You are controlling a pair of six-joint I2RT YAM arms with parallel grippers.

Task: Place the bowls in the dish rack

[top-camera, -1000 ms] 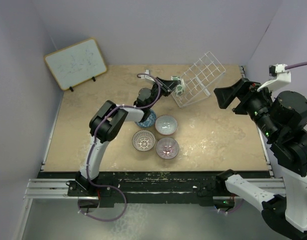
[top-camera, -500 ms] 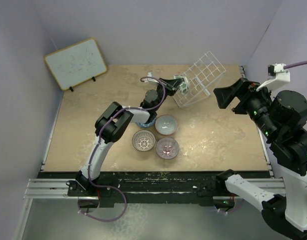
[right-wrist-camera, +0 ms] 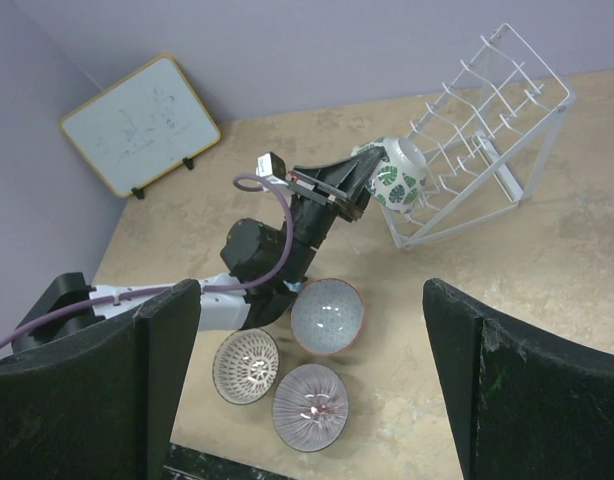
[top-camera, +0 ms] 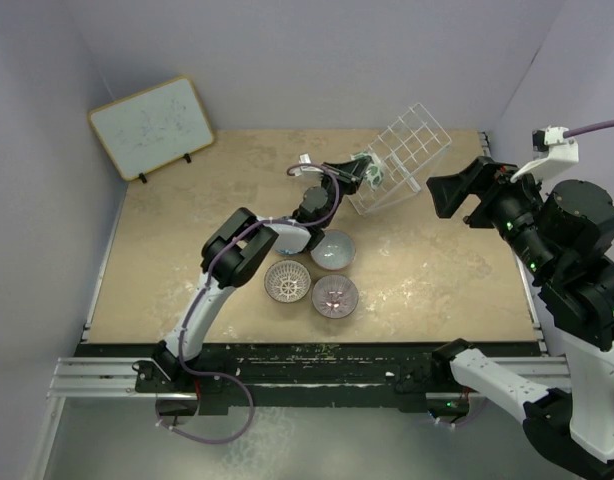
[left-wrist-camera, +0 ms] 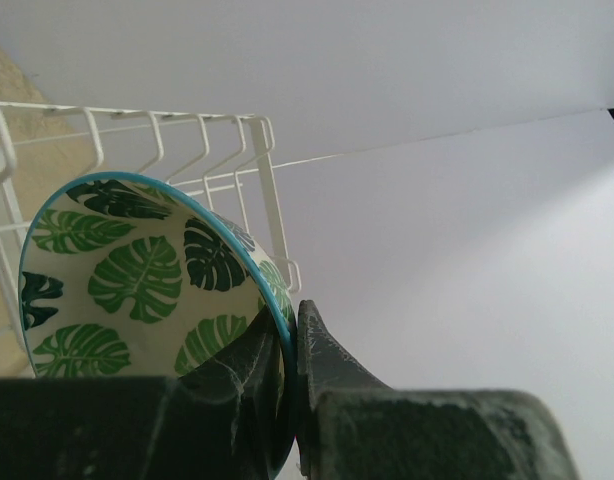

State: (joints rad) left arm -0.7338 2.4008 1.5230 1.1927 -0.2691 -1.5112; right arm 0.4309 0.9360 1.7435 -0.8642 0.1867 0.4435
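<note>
My left gripper (left-wrist-camera: 290, 322) is shut on the rim of the green-and-white leaf-patterned bowl (left-wrist-camera: 137, 275), one finger inside and one outside. It holds the bowl tilted on its side in the air, against the lower left part of the white wire dish rack (top-camera: 407, 150). In the top view that gripper (top-camera: 359, 170) and bowl (top-camera: 371, 171) sit at the rack's near-left corner. Four bowls lie on the table: pale grey-white (top-camera: 332, 250), brown-white lattice (top-camera: 287, 281), pinkish-purple (top-camera: 335, 296), and a blue one partly under the left arm. My right gripper (right-wrist-camera: 305, 300) hangs open and empty, high above the table's right side.
A wood-framed whiteboard (top-camera: 152, 125) leans at the back left. The left arm's forearm (top-camera: 287, 238) stretches over the spot just left of the grey-white bowl. Purple walls close the table at the back and sides.
The left arm has moved slightly right, holding the green-and-white bowl at the rack. The right arm and the table bowls have not moved.
</note>
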